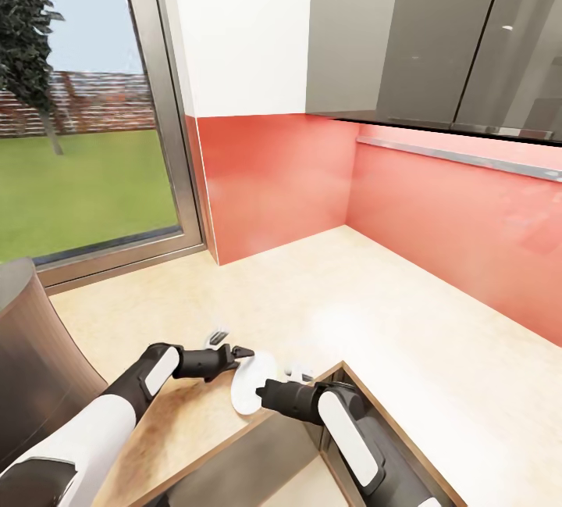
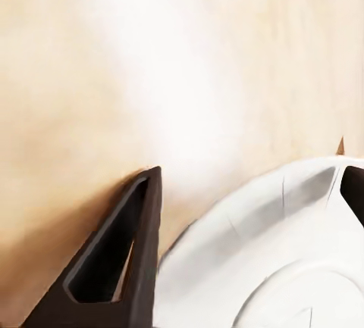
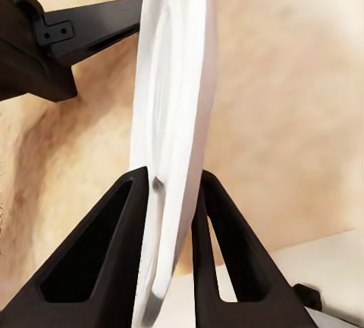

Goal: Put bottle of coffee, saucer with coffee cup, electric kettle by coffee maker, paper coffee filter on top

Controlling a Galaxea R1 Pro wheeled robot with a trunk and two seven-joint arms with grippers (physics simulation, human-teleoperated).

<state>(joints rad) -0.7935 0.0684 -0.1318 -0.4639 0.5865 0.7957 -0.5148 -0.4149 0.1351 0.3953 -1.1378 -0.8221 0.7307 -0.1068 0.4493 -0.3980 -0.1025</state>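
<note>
Both arms reach forward low in the head view, meeting over the pale kitchen countertop (image 1: 406,312) near its corner under the red backsplash (image 1: 273,179). Between them hangs the white saucer (image 1: 251,388), tipped up on edge. The right gripper (image 1: 261,395) pinches its rim, and the left gripper (image 1: 243,353) sits just beside its upper edge. A tall dark grey body, probably the coffee maker (image 1: 31,366), stands at the left.

From the left wrist, one dark finger (image 2: 125,256) lies alongside the saucer (image 2: 280,260); whether that hand is clamped or loose I cannot tell.

From the right wrist, two dark fingers (image 3: 114,260) are clenched on the saucer's thin edge (image 3: 174,116), with the left gripper beyond it.

This looks like the saucer step, mid-carry or mid-handover. Next, the dish needs levelling and setting flat on the counter close to the coffee maker.
</note>
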